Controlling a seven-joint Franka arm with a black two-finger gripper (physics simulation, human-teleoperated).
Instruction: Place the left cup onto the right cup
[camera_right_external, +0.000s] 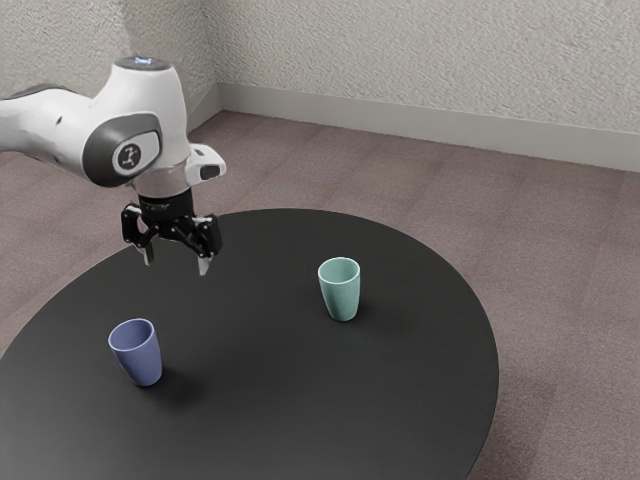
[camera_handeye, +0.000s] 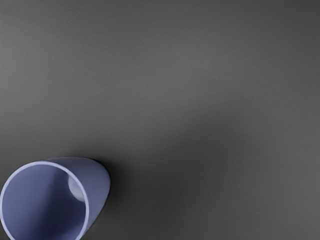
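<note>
Blue cup (camera_right_external: 136, 351) upright on table (camera_right_external: 300, 400); end effector (camera_right_external: 175, 260) above, fingers wide, holding nothing.

Left cup (camera_right_external: 135, 350), right cup (camera_right_external: 339, 288) upright on table (camera_right_external: 300, 410), well apart.

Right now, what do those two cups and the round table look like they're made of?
Purple cup: likely smooth plastic or glazed ceramic, judging by the soft highlight inside. Green cup: same plain, seamless look. Table: matte black, no grain showing; material unclear.
</note>
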